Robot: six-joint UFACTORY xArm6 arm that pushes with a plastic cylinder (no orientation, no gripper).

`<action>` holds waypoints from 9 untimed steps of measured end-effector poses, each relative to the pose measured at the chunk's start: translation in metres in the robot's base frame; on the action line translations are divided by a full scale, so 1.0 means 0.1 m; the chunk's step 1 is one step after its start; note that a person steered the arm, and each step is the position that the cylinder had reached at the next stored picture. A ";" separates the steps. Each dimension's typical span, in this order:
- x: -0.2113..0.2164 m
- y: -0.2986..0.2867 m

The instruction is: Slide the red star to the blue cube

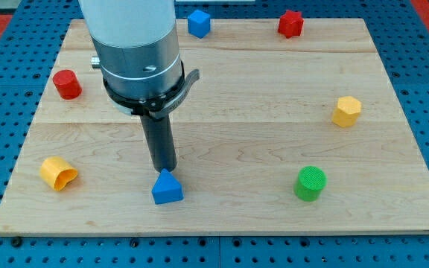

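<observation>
My tip (pixel 165 170) rests at the view's lower middle, touching the top of a blue triangular block (pixel 167 187). The blue cube (pixel 198 22) sits at the surface's top edge, and the red star (pixel 290 24) lies to its right (well up and right of my tip). No jaws here, nothing held.

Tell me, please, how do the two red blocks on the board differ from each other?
The red star sits at the view's top right, near the board's far edge; the red cylinder sits at the view's left, lower down. The red star has a pointed outline, the red cylinder a rounded one. The blue cube is nearer the red star. Both are red and away from my tip.
</observation>
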State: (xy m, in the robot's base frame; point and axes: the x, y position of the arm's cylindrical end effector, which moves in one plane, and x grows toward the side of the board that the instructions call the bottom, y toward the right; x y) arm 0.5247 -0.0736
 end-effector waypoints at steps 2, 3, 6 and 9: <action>0.00 0.01; -0.04 -0.09; -0.87 0.38; -2.93 2.75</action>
State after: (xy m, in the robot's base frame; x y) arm 0.2322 0.2013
